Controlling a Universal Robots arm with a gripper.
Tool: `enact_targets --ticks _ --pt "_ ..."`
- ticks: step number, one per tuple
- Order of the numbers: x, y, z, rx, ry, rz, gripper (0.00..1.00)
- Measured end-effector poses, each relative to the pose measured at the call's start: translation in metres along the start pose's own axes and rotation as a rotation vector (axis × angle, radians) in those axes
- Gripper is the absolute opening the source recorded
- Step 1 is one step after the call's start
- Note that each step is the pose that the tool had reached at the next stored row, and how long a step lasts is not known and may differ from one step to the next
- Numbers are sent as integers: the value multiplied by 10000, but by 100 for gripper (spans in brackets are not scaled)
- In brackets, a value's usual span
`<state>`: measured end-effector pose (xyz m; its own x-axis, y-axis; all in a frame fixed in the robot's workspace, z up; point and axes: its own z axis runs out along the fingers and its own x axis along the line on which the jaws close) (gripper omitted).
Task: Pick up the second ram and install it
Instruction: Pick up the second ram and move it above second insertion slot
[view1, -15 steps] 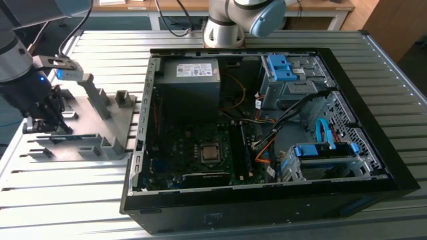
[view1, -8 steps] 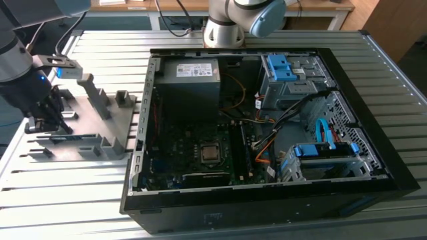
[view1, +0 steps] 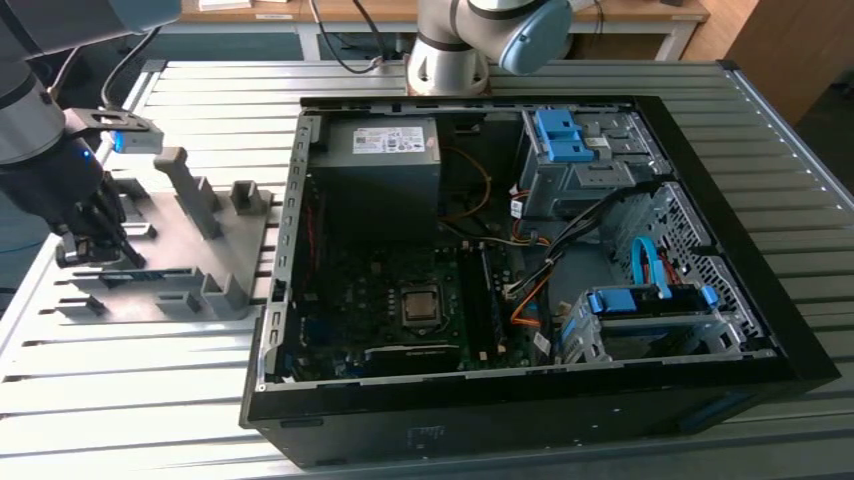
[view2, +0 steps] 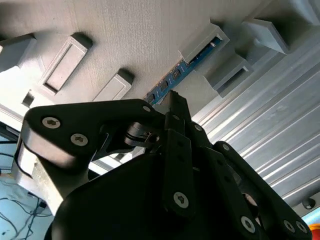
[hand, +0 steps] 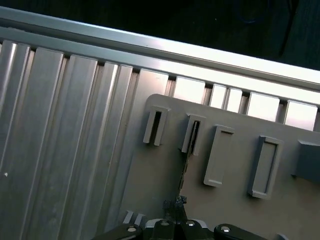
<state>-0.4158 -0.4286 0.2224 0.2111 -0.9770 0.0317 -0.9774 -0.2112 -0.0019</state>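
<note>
- The second ram (view2: 192, 60), a long, thin, dark green-blue circuit board, stands on edge in the slotted blocks of the gray plastic holder plate (view1: 180, 235). This is at the exterior view's left, right beside the open black computer case (view1: 534, 425).
- The black pincer (view2: 172, 97) sits right at the stick's exposed upper edge. It is shut, but I cannot tell whether it is pinching anything.
- The stick is likely light and stiff but brittle. It is best held across its flat faces, clear of the contact edge, with modest force.
- Gray blocks hug the stick closely, so straight out of the slots looks like the only free way. A sideways pull risks jamming.
- The ribbed metal surface (view1: 134, 390) around the plate lies open, while the case interior is crowded with cables (view1: 583, 218).
</note>
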Motion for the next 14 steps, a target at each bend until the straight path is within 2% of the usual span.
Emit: enact_targets --ticks 5,14 --pt "0 0 8 7 -30 63 10" --pt "-2 1 46 -40 -29 1612 10"
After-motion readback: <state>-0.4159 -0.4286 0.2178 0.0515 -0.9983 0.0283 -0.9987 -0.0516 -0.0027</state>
